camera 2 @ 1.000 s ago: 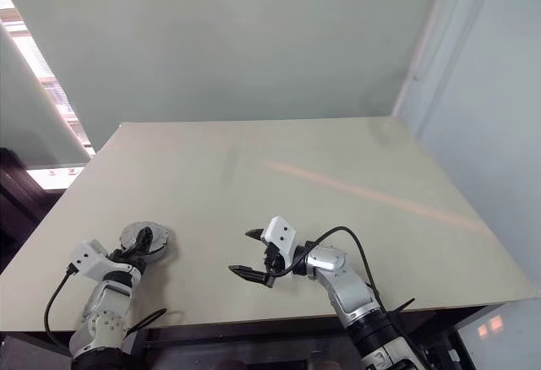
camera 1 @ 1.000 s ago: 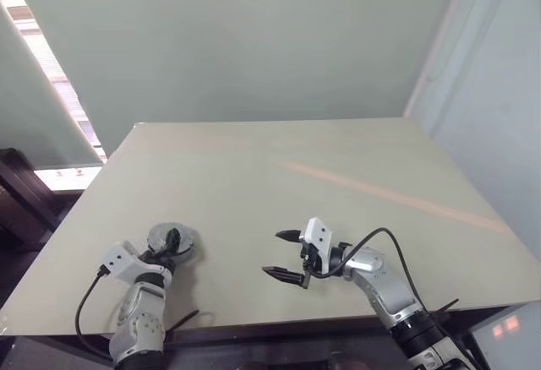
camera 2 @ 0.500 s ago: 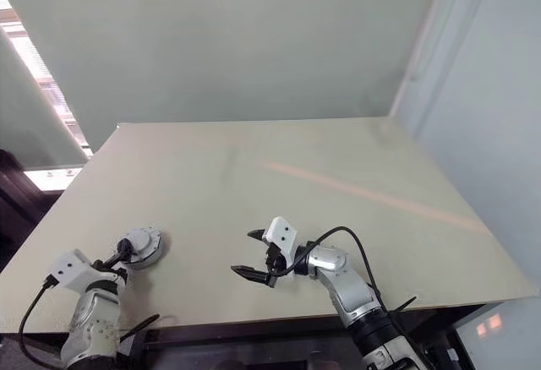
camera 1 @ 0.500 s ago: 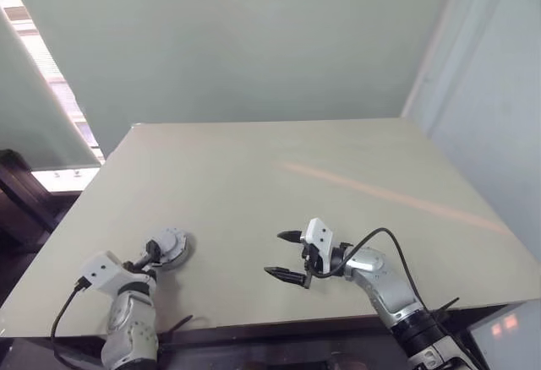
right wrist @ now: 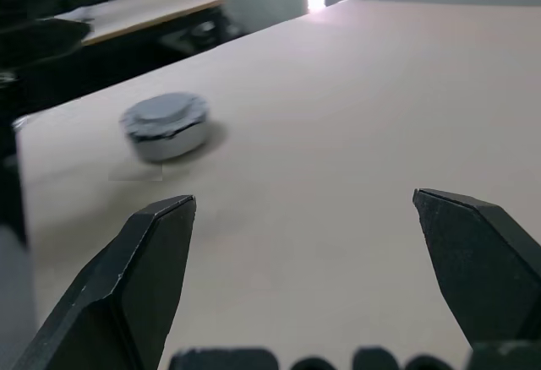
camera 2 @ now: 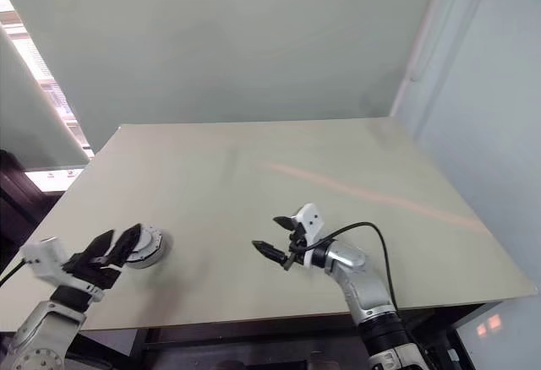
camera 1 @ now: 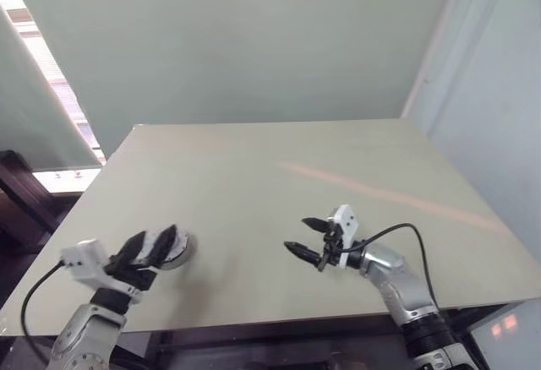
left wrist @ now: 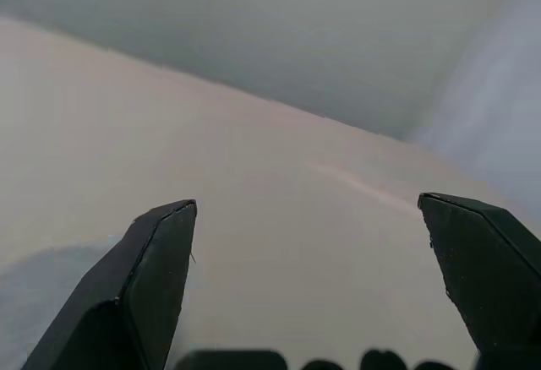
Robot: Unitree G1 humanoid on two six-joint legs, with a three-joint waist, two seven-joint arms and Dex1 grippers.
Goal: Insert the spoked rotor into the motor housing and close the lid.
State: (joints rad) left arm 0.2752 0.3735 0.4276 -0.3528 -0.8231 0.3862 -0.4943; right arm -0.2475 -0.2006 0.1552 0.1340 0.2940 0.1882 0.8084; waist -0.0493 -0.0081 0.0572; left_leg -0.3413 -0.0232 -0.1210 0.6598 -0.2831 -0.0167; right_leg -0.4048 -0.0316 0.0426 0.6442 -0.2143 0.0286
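Near the front edge of the beige counter (camera 1: 254, 184), the left gripper (camera 1: 150, 247) hangs raised above the surface, its two black fingers (left wrist: 144, 294) spread wide with nothing between them. Just beyond and partly hidden behind those fingers in the head views sits a round grey assembly, the lid (right wrist: 165, 110) resting on top of the motor housing (right wrist: 166, 139), at the counter's near-left corner. From the right wrist view the stack stands clear on the surface, a flat ribbed cap on a paler, thicker base; no copper windings or silver rotor can be made out.

To the right, well apart from the stack, the right gripper (camera 1: 308, 237) hovers level just over the counter, pointing toward the left side, its fingers (right wrist: 144, 277) likewise fully parted and holding nothing. A black cable (camera 1: 397, 233) loops from its wrist.

Between the two grippers lies bare counter. Beyond them the surface stretches wide to its far edge against a pale green wall (camera 1: 254, 40), crossed on the right by a faint pinkish streak (camera 1: 380, 193). The left edge drops off toward a dark bench (camera 1: 25, 201) and a bright window strip (camera 1: 51, 74).
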